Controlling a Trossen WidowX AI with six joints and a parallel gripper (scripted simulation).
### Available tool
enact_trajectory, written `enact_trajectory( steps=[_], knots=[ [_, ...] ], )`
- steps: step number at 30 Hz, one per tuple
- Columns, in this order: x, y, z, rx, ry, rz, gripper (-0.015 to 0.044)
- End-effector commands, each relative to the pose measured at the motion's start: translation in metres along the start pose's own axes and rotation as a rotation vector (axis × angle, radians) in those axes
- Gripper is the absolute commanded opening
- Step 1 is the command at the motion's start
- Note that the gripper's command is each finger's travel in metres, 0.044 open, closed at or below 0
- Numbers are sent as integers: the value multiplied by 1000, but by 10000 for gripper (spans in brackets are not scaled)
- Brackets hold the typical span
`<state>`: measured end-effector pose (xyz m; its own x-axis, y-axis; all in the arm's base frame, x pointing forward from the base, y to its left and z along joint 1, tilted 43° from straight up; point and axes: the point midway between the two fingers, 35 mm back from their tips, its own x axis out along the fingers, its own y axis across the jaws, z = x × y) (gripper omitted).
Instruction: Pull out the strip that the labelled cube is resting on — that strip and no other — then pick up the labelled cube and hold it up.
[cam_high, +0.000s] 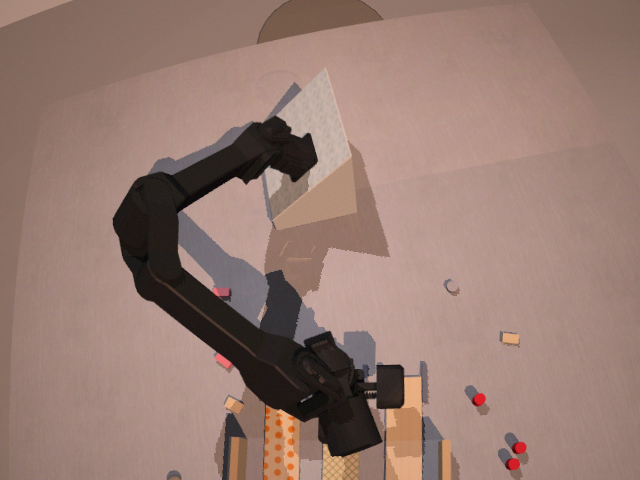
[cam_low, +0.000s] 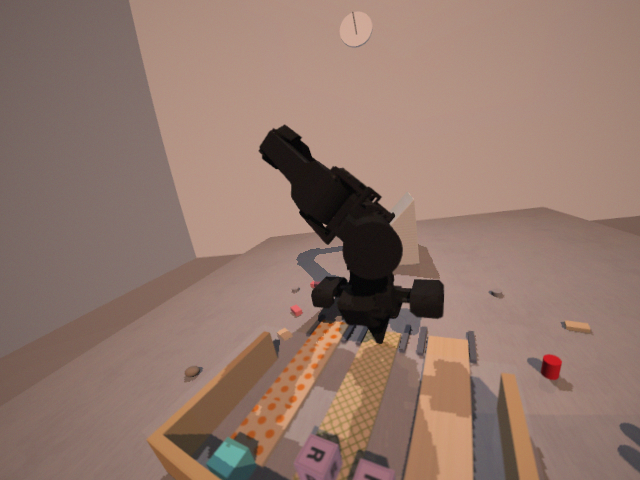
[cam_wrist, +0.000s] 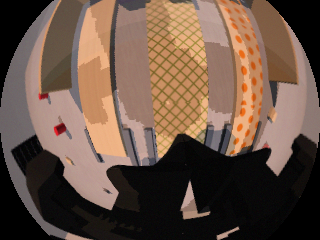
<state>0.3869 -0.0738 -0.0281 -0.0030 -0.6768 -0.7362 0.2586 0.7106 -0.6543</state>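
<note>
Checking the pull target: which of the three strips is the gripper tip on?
The crosshatch strip, in the middle. The shut gripper touches its near end; the orange-dotted strip and plain wooden strip flank it.

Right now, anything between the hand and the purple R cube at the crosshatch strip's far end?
Nothing visible does. The shut hand sits at the near end of the crosshatch strip; the strip runs bare to the R cube.

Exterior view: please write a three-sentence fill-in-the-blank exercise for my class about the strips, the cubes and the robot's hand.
1. The shut hand presses its tip on the near end of the ____-patterned strip.
2. The strip to its left carries orange ____.
3. The purple cube at the crosshatched strip's far end shows the letter ____.

Missing words: crosshatch; dots; R
</note>
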Motion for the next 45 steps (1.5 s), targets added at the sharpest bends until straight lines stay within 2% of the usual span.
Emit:
enact_trajectory(
  steps=[1, 45],
  knots=[
    [3, -1, -3, -1, 1, -2, 0],
    [5, 1, -72, -4, 5, -2, 0]
  ],
)
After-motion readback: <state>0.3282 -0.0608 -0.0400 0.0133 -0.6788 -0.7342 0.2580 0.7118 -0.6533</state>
